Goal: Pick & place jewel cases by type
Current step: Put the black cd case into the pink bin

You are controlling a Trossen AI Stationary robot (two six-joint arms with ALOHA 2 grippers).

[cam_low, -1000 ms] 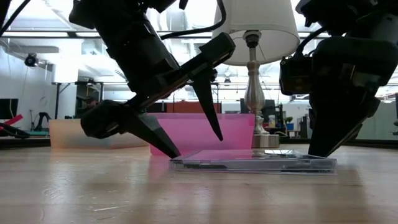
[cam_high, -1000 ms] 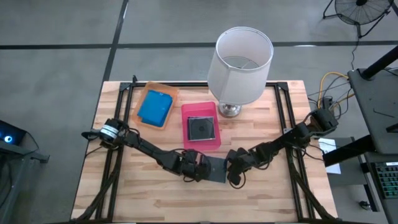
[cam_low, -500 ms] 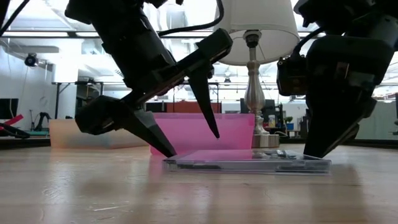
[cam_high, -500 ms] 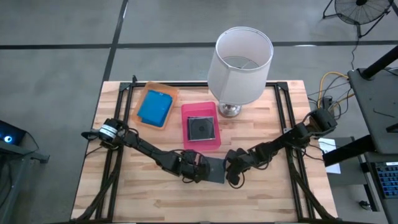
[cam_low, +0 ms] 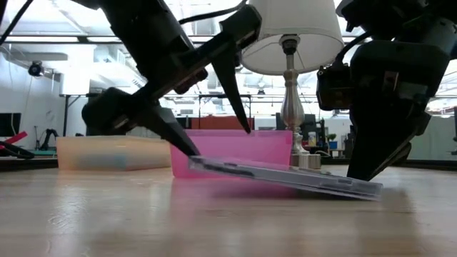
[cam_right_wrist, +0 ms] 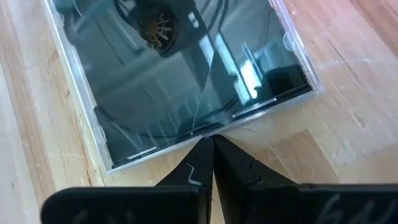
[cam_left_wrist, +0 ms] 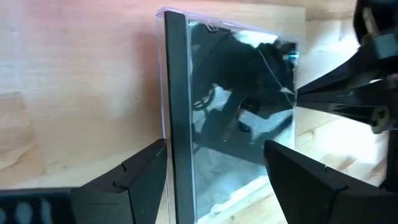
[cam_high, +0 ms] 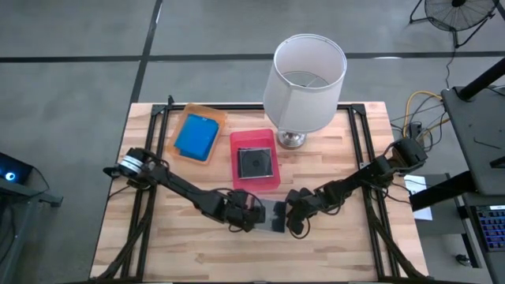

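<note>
A dark grey/clear square jewel case [cam_high: 273, 214] sits tilted on the wood table between my two grippers. Its left edge is raised and its right edge [cam_low: 371, 190] rests on the table. My left gripper [cam_high: 259, 214] is open at the raised edge, with one finger at that edge and the other above the case's top face. My right gripper [cam_high: 286, 218] is shut at the case's right edge. A blue case [cam_high: 197, 136] lies in the orange tray [cam_high: 180, 121]. Another dark case [cam_high: 255, 162] lies in the pink tray [cam_high: 254, 182]. My left gripper meets the case's left edge [cam_low: 194, 163] with its lower finger [cam_low: 171, 135], slanting down from the table's left. That edge is up off the table. The upper fingertip [cam_low: 241, 121] stands clear above the top face. My right gripper sets its shut fingertips [cam_right_wrist: 208, 152] against the middle of the case's right edge [cam_right_wrist: 198, 133], slanting down from the right. That edge stays on the table.
A lamp with a white shade [cam_high: 309, 75] stands on a metal base [cam_high: 292, 140] at the far side, right of the pink tray. Bare wood lies toward the near edge [cam_high: 260, 256]. Black frame rails [cam_high: 371, 189] run along both sides.
The case first slid slightly toward the table's left. Then my left gripper rose and tipped the case's left edge up off the table, while its right edge stayed down against my right gripper's shut fingertips.
</note>
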